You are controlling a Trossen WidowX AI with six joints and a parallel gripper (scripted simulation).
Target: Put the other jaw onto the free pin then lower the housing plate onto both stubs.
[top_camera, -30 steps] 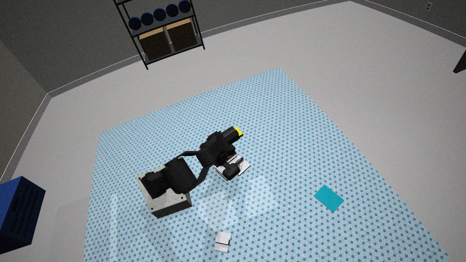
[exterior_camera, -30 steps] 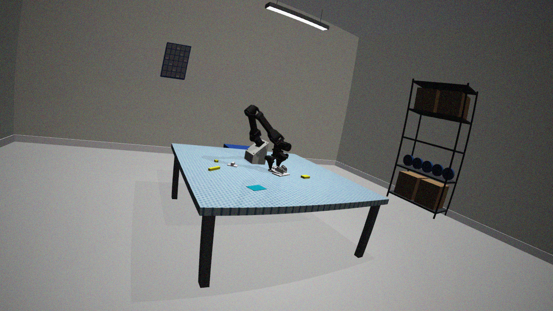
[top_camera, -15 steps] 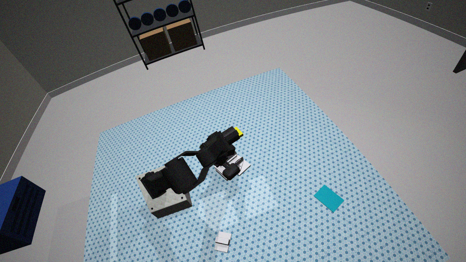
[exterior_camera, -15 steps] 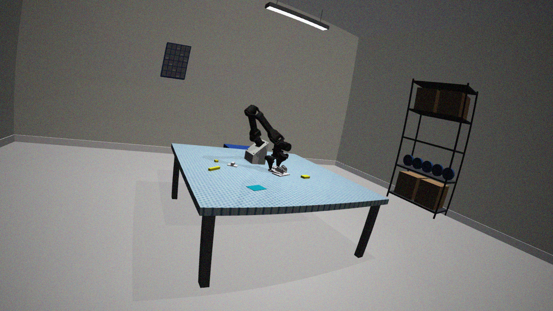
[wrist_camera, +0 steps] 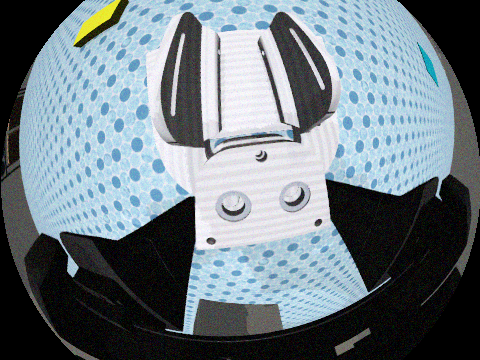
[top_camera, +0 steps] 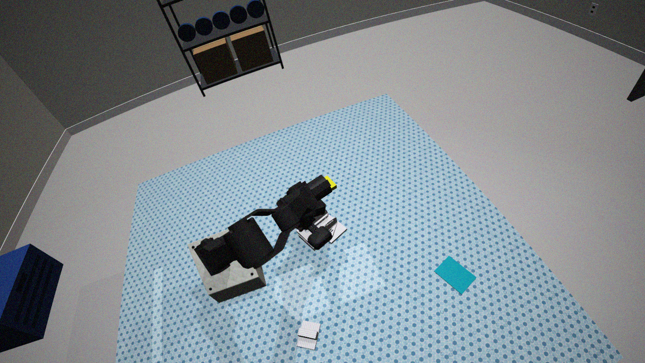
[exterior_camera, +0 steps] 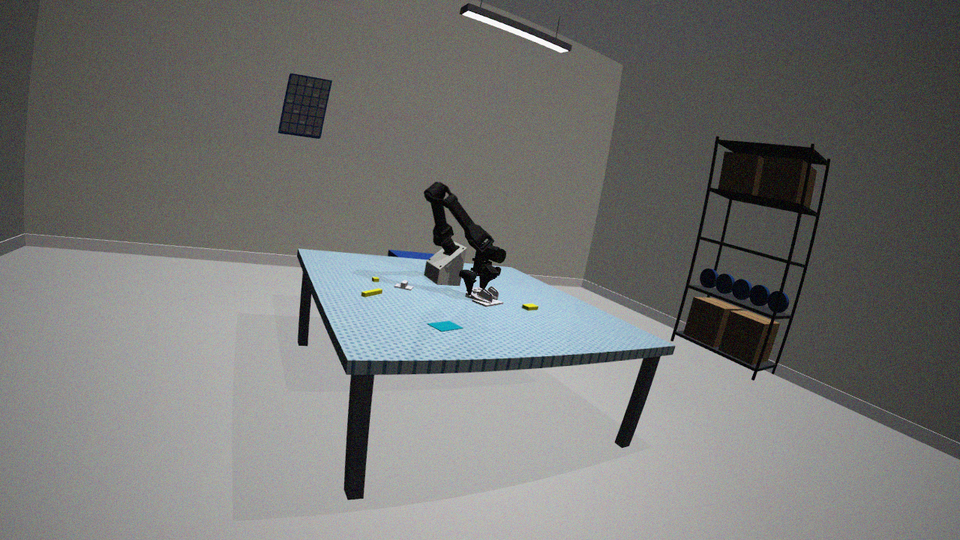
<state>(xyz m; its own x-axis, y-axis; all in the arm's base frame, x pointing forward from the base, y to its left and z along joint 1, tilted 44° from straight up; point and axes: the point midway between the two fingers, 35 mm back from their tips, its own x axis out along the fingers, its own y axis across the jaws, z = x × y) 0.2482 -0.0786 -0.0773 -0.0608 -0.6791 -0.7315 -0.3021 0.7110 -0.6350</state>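
Note:
The white housing plate [wrist_camera: 262,222] lies across the rear of the two jaws. Two round stub ends show inside its ringed holes. My gripper [wrist_camera: 259,195] [exterior_camera: 475,289] is shut on the plate, one black finger at each side edge. The left jaw [wrist_camera: 182,85] and right jaw [wrist_camera: 305,75], white with black faces, reach forward from under the plate, apart from each other. They stand over the white base [wrist_camera: 242,75] [top_camera: 338,231] [exterior_camera: 492,302]. The plate hides the pins and gear teeth. I cannot tell whether the teeth mesh or the plate is fully seated.
A yellow block [top_camera: 330,182] [exterior_camera: 529,307] [wrist_camera: 100,22] lies beyond the base. A teal square [top_camera: 455,274] [exterior_camera: 445,326] [wrist_camera: 428,65] lies off to the other side. A small white stepped part [top_camera: 308,335] [exterior_camera: 403,286] and two more yellow blocks [exterior_camera: 371,292] [exterior_camera: 375,278] lie farther off.

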